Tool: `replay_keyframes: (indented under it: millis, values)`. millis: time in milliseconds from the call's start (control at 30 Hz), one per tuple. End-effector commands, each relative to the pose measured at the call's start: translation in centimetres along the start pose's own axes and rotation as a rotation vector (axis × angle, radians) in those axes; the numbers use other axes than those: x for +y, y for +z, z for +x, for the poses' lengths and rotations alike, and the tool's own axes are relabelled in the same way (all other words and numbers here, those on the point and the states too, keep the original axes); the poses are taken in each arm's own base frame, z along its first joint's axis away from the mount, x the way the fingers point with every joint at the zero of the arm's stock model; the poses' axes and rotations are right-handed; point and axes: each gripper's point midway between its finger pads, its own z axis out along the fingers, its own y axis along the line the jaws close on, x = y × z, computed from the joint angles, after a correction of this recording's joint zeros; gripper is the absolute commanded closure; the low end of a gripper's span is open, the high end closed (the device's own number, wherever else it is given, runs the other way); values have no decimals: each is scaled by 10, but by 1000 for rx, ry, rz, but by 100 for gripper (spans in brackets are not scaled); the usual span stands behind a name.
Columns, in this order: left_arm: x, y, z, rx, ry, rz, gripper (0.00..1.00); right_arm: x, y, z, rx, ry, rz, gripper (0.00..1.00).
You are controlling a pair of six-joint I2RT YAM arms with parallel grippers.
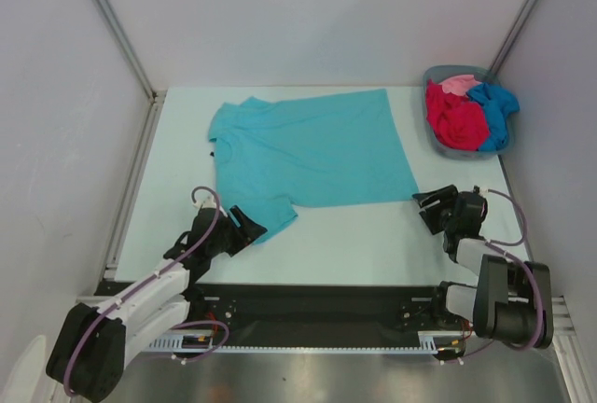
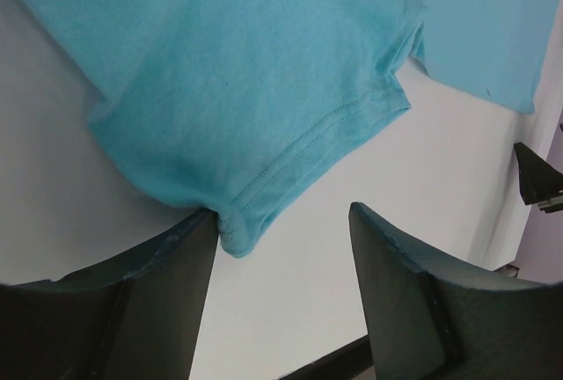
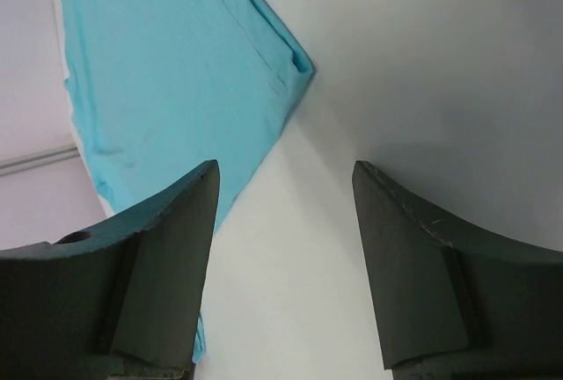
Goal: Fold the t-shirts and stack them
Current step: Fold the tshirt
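A teal-turquoise t-shirt lies spread flat on the table, collar to the left. My left gripper is open just below its near sleeve; the sleeve's corner touches my left finger. My right gripper is open beside the shirt's near right hem corner, nothing between its fingers. Crimson red, pale pink and bright blue t-shirts lie bunched in the basket.
The grey-blue plastic basket stands at the table's back right corner. White walls with metal posts enclose the table on three sides. A black rail runs along the near edge between the arm bases.
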Motion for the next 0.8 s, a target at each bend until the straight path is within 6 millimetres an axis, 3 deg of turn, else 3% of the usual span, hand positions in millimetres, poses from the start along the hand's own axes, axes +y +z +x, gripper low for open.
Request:
replay_keyframes:
  millis: [0,233,500,700,767]
  values:
    - [23,-1,14,54,14,-95,32,12,15,-20,-62,35,-16,33]
    - [18,0,9,44,13,-93,35,17,41,-22,-39,52,-9,34]
    - [12,4,5,47,11,-87,40,25,48,-13,-19,22,-1,38]
    - [13,3,5,42,15,-87,42,19,48,-12,-18,18,16,55]
    - [12,3,5,41,13,-86,43,20,47,-13,-23,14,16,72]
